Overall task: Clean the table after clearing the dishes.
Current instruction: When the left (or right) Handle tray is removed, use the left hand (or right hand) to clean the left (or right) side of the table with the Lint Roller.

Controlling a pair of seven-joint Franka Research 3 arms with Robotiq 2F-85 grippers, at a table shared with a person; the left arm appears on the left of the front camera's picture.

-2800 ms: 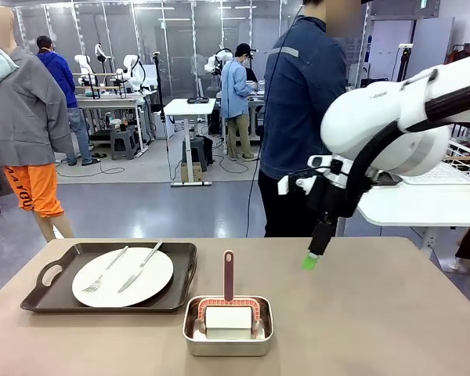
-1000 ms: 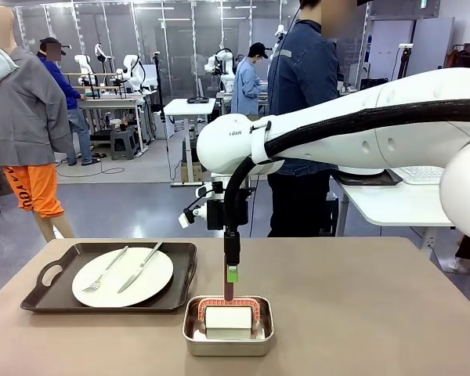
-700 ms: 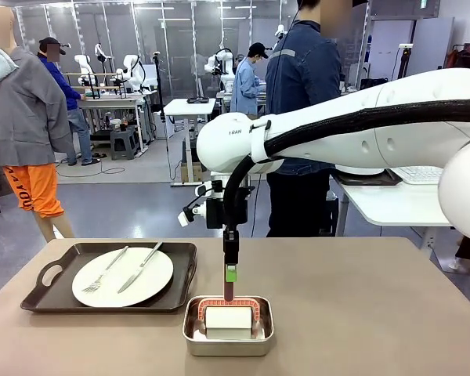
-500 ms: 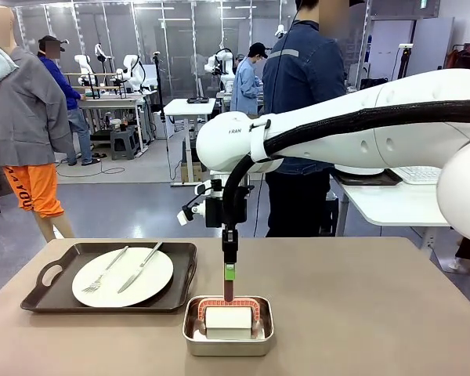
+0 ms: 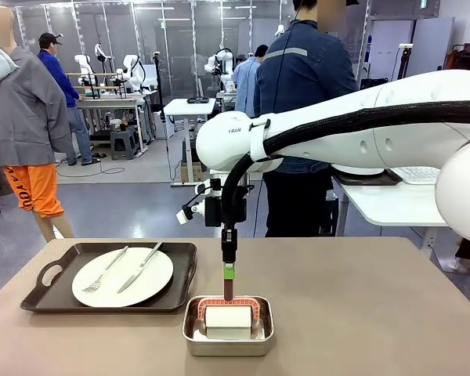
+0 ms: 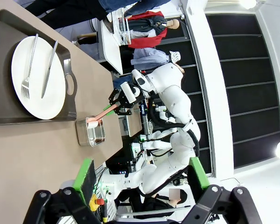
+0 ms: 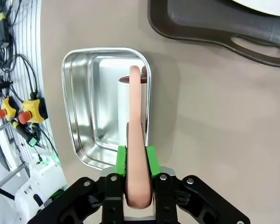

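Steel pan point(image 5: 227, 345) sits near the middle of the tan table point(image 5: 376, 313), toward the near edge. Standing in it is a cleaning tool point(image 5: 228, 317) with a white head and a salmon-pink handle point(image 5: 228, 290) that points straight up. The right arm reaches across from the right. The right gripper point(image 5: 229, 271) hangs vertically over the pan, and its green pads are clamped on the upper end of that handle; the right wrist view looks down the handle into the pan. Left of the pan, farther back on the table, lies a dark brown tray point(image 5: 55, 274) with a white plate point(image 5: 153, 283) on it. A fork point(image 5: 106, 270) and a knife point(image 5: 139, 268) lie side by side on the plate. The left gripper point(image 6: 142, 175) is held well above the table, fingers spread apart with nothing between them. A person point(image 5: 305, 94) in a dark blue jacket stands at the far side.
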